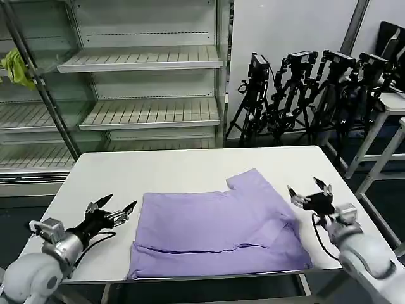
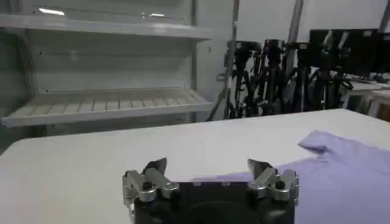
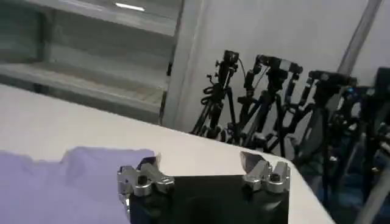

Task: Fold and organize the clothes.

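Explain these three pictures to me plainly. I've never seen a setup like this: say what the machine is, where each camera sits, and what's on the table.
A two-armed robot. One picture looks down from its head; the others look out from each wrist. On the white table lies a partly folded lavender T-shirt. The left end effector sits open beside the shirt's left edge, the right end effector open by its right edge. Neither holds anything. Behind stand shelves and camera tripods.

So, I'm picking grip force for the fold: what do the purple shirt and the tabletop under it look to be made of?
The T-shirt looks like thin, soft knit fabric with a matte finish: it lies limp with shallow creases and a floppy sleeve. The table looks like a hard, smooth white laminate or painted board with a faint sheen; which one, the look leaves open. The left gripper and right gripper flank the shirt, open.
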`<action>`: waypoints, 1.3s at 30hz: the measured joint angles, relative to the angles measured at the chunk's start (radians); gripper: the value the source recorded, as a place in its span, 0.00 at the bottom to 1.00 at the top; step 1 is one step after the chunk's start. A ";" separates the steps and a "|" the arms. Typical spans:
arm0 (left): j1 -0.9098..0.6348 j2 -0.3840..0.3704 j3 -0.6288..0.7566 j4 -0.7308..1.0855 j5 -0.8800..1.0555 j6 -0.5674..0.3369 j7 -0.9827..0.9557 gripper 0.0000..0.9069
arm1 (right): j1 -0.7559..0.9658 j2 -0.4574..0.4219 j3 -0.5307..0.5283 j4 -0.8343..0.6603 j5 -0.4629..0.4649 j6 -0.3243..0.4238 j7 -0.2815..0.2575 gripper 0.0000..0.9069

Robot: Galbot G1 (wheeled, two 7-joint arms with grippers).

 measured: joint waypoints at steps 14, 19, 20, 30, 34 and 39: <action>-0.155 -0.014 0.124 0.121 -0.005 0.009 0.036 1.00 | 0.363 0.251 -0.216 -0.341 0.063 -0.090 -0.044 1.00; -0.170 -0.014 0.137 0.131 -0.004 0.010 0.043 1.00 | 0.414 0.302 -0.248 -0.402 0.081 -0.139 -0.030 1.00; -0.174 -0.015 0.139 0.134 -0.004 0.009 0.044 1.00 | 0.421 0.308 -0.252 -0.412 0.082 -0.147 -0.027 1.00; -0.209 -0.039 0.171 0.170 0.002 0.010 0.044 1.00 | 0.458 0.336 -0.278 -0.451 0.092 -0.194 -0.007 1.00; -0.222 -0.050 0.189 0.183 0.002 0.015 0.033 1.00 | 0.460 0.336 -0.279 -0.453 0.090 -0.200 -0.004 1.00; -0.242 -0.060 0.214 0.205 0.012 0.015 0.030 1.00 | 0.458 0.336 -0.277 -0.453 0.088 -0.208 -0.002 1.00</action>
